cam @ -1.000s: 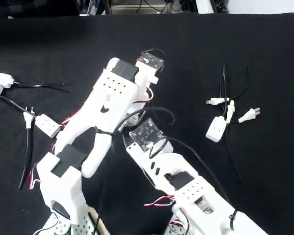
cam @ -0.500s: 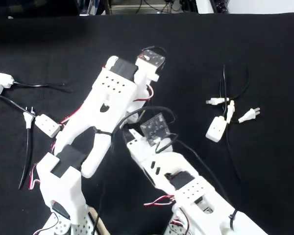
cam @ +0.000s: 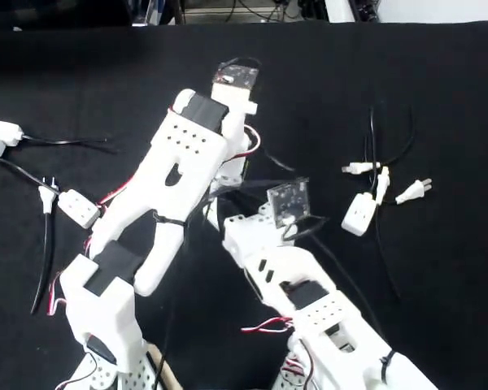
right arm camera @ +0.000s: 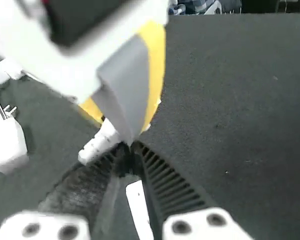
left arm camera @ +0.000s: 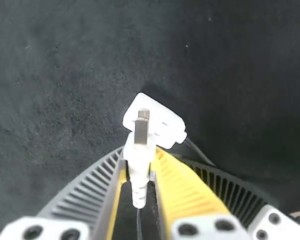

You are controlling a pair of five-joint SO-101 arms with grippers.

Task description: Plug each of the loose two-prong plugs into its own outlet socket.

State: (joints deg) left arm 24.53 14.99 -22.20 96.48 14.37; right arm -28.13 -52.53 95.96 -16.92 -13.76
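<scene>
Left gripper (left arm camera: 140, 155) clamped tight on plug (left arm camera: 138, 175); its prongs point at socket (left arm camera: 162, 120) just beyond.

The table (cam: 439, 97) is covered with black matt cloth, felt-like and faintly rough. The plug (left arm camera: 139, 172) is moulded in smooth white plastic and tipped with a dull grey metal prong (left arm camera: 142, 126). Pressed against the plug on both sides, the fingers (left arm camera: 180, 185) of the left gripper (left arm camera: 139, 155) are made of ribbed matt plastic, one yellow, one grey. Just behind the plug, a socket block (left arm camera: 162, 120) of smooth, slightly glossy white plastic is seen.
</scene>
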